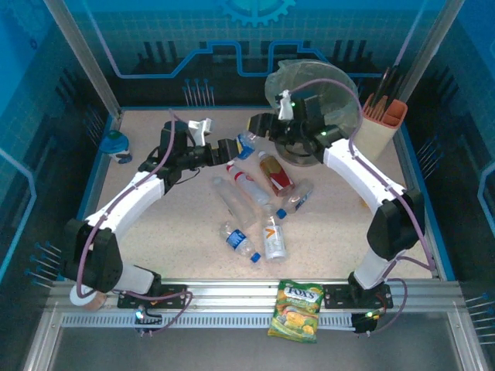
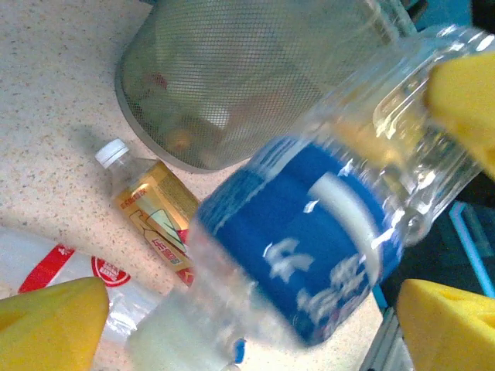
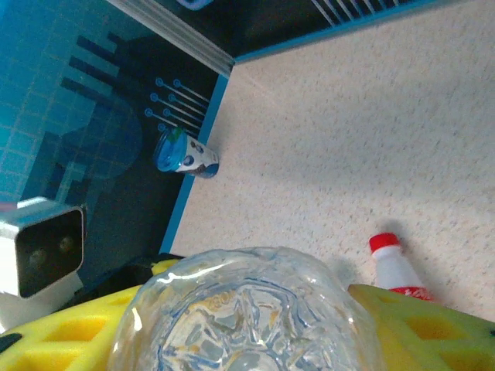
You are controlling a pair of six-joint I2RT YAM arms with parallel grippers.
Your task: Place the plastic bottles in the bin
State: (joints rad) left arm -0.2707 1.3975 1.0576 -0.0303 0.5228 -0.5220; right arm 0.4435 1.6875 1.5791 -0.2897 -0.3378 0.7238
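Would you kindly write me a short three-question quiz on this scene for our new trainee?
1. True or false: the candy bag lies on the near rail.
2. Which gripper clamps the blue-labelled bottle: A left, B right, C neither?
3. What colour is the cap of the gold-labelled bottle?
Key: 1 true; 2 B, the right gripper; 3 white.

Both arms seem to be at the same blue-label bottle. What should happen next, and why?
Probably the left claw should back away: its fingers stand wide of the bottle, while the right claw grips the bottle's clear end, so the right arm can then carry it to the bin.
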